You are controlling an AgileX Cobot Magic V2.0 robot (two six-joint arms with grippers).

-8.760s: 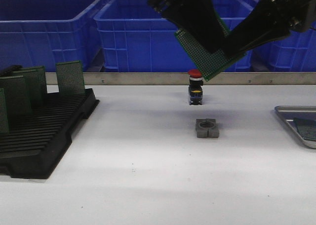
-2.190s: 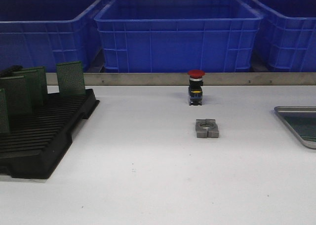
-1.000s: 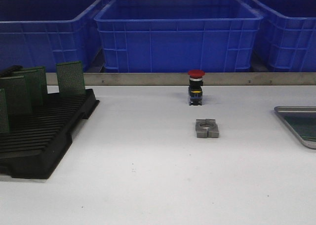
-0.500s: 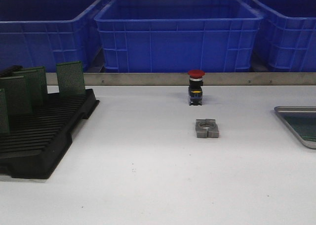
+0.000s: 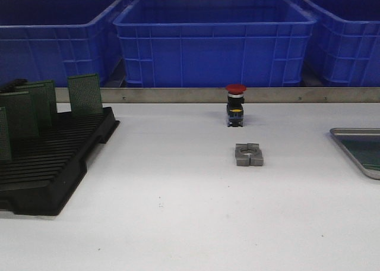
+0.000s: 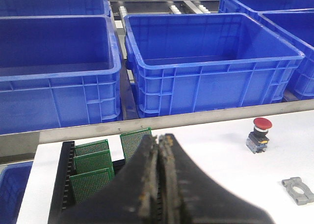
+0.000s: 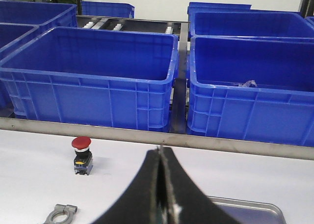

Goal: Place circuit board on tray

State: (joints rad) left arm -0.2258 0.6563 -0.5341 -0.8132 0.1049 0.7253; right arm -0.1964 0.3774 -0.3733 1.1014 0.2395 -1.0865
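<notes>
Silver-grey metal tray (image 5: 356, 154) with a raised rim sits at the far right edge of the white table (image 5: 178, 211), partly cut off in the front view. A dark green circuit board (image 5: 368, 154) lies flat inside it, so the placing looks done for this board.

Neither arm shows in the front view. In the left wrist view, the left pincer (image 6: 159, 184) has its black fingers pressed together with nothing between them. In the right wrist view, the right pincer (image 7: 160, 194) is likewise clenched and empty, with the tray's rim just beyond it.

At the left of the table stands a black slotted plastic rack (image 5: 47, 170) holding several upright green perforated boards (image 5: 84, 94). Near the middle of the table are a red-capped push button (image 5: 236, 106) and, in front of it, a small grey metal clamp block (image 5: 249, 154), well apart from both rack and tray.

Likely risks if another board is fetched: a clenched pincer lowered into the rack would strike the thin upright boards rather than straddle one, so it would have to release first. The boards stand close together, and a neighbour could be knocked. A board carried across could clip the button.

Open room is generous: the table between rack and tray is bare apart from the two small central parts. Large blue plastic bins (image 5: 214, 39) line the far side behind a metal rail (image 5: 178, 95).
</notes>
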